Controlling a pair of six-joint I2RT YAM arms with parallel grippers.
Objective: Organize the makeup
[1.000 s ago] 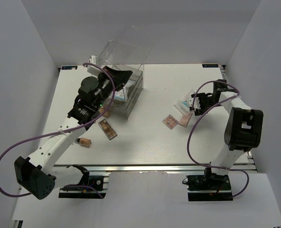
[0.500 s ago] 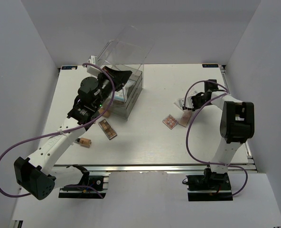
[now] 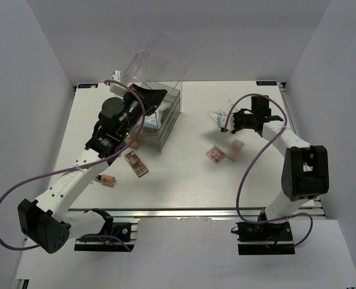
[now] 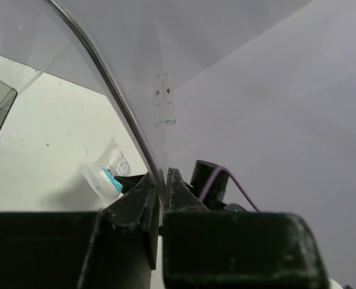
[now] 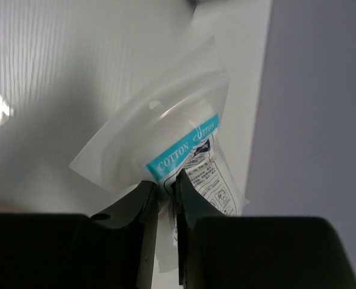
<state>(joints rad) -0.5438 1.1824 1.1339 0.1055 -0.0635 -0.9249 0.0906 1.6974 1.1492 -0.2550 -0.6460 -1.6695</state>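
Nearest the arm bases, one tan foundation bottle lies on its side on the tabletop. Just beyond it lies one brown eyeshadow palette. To the right, well apart from these, one pink palette lies just beside one pale pink flat item. A second tan item shows beside the left arm, largely hidden; whether it is a bottle cannot be told.

Farther out, the right hand pinches one white-and-blue packet printed "COTTON", held above the tabletop. On the left stands one clear box with its lid raised. White-and-blue items show through its wall; their count cannot be told. The left hand is pressed together on the lid's edge.
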